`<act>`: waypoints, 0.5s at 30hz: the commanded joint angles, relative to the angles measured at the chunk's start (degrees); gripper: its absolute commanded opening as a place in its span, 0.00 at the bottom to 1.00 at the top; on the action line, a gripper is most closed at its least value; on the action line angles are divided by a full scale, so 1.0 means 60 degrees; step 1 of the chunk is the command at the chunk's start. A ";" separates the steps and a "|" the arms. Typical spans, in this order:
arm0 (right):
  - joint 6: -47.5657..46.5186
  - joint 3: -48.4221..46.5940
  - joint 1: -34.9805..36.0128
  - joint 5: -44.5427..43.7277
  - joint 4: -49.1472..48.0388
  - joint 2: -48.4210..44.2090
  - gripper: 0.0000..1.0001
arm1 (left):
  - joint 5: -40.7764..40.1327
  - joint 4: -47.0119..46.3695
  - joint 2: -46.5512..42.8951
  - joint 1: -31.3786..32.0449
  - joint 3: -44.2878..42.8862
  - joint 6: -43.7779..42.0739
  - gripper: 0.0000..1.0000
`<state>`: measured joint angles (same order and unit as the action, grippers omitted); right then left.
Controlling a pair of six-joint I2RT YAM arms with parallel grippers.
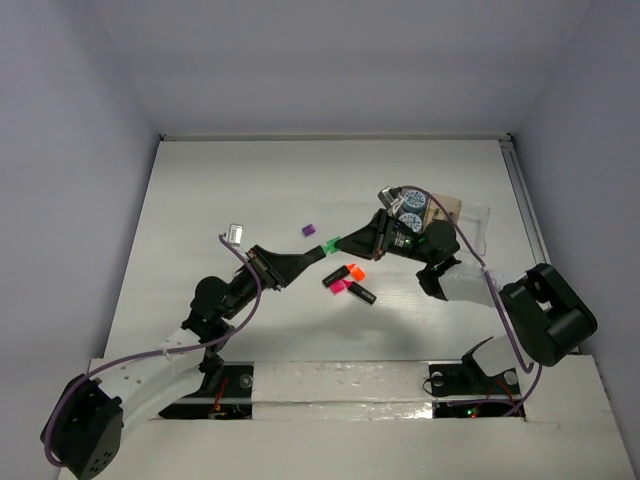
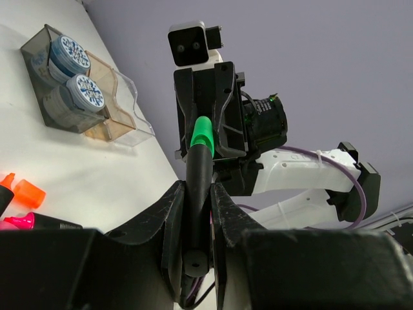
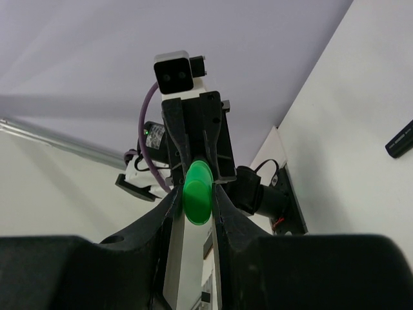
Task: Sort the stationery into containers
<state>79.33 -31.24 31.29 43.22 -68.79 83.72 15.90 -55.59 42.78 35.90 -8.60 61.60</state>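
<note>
Top view, centre: left gripper (image 1: 320, 249) clamps the barrel of a green-capped black highlighter marker (image 1: 331, 244) and right gripper (image 1: 346, 241) clamps its cap. Left wrist view: jaws nearly closed on the barrel, lower middle; clear plastic rectangular box (image 2: 132, 123) upper left. Right wrist view: jaws pinch the green cap, centre.

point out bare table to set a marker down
Bare table: the far-left stretch beyond the silvery item and purple cap, and the near strip below the loose markers. Crowded: centre-right, where left pincer and right pincer hold the green-capped marker by the clear box.
</note>
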 commanded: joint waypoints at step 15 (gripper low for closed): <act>-0.2045 -0.0813 0.0938 -0.0861 0.2003 -0.0726 0.13 | 0.0001 -0.0607 0.0017 -0.0036 -0.0032 -0.0233 0.00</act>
<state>71.83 -33.30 34.94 38.72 -59.40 80.99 15.59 -55.33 42.89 35.77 -8.60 61.10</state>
